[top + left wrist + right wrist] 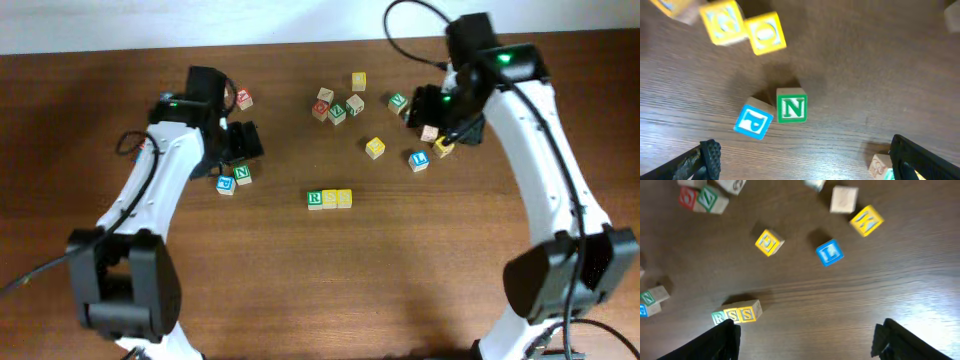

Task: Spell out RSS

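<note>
The green-faced R cube [315, 199] and the two yellow S cubes [330, 198] [345, 198] stand touching in a row at the table's middle, reading RSS. In the right wrist view the R [718, 317] and both S cubes [732, 315] [746, 313] show beside my left finger. My right gripper [805, 337] is open and empty, above the back right of the table [440, 118]. My left gripper [802, 162] is open and empty, above the far left [240, 140]. Three blurred yellow cubes [767, 32] show at the top of the left wrist view.
A green N cube [791, 106] and a blue cube [753, 122] sit under the left gripper, also seen from overhead [242, 175]. Several loose cubes lie at the back, among them a yellow one [375, 148], a blue one [419, 160] and a red one [243, 98].
</note>
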Motion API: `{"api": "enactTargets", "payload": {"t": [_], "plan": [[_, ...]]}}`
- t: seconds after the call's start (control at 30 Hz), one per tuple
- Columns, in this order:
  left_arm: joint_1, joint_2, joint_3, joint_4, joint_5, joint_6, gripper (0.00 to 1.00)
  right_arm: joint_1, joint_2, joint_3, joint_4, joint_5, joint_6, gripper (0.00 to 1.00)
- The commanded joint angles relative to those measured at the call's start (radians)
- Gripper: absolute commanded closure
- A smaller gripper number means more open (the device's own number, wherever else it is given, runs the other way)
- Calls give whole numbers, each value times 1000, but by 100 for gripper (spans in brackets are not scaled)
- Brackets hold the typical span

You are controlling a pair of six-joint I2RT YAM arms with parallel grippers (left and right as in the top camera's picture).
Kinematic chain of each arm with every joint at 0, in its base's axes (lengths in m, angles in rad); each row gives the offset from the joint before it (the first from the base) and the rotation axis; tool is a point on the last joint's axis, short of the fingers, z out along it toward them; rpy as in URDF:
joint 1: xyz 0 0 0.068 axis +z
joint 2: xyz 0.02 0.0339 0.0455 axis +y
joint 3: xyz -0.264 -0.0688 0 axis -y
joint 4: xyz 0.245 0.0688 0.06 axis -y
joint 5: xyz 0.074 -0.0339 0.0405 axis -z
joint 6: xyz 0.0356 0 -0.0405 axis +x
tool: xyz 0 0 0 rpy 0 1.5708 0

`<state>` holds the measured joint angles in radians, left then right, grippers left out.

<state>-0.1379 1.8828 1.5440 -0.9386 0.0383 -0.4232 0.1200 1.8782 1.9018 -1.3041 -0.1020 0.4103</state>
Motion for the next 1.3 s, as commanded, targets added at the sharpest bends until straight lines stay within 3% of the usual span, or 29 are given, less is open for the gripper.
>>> {"api": "enactTargets", "payload": {"t": [0.0, 0.2, 0.27, 0.3, 0.4, 0.5, 0.73, 0.87, 1.03, 1.2, 1.23, 1.27], "plan": [[25, -47, 25, 10, -39, 2, 1, 6, -46, 23, 11, 6, -10, 20], [55, -47, 25, 10, -39, 2, 1, 20, -43, 21, 13, 6, -18, 21], [56, -47, 25, 10, -39, 2, 1, 33, -41, 21, 7, 2, -40, 27], [56, -47, 25, 10, -39, 2, 1, 42, -41, 21, 5, 2, -39, 35], [56, -47, 25, 13, -39, 2, 1, 64, -41, 21, 6, 3, -39, 37], [56, -47, 25, 13, -39, 2, 1, 78, -55, 21, -8, 2, -35, 16], [56, -47, 25, 12, -39, 2, 1, 79, -208, 21, -109, 4, -32, 14], [56, -47, 25, 12, -39, 2, 1, 127, -320, 21, -198, 109, -27, 13], [56, -47, 25, 12, -39, 2, 1, 290, -439, -39, -256, 159, 5, 11], [56, -47, 25, 12, -39, 2, 1, 488, -593, -177, -252, 389, 200, 10], [56, -47, 25, 12, -39, 2, 1, 524, -626, -200, -252, 412, 225, 3], [56, -47, 25, 12, -39, 2, 1, 546, -650, -215, -253, 412, 227, 2]]}}
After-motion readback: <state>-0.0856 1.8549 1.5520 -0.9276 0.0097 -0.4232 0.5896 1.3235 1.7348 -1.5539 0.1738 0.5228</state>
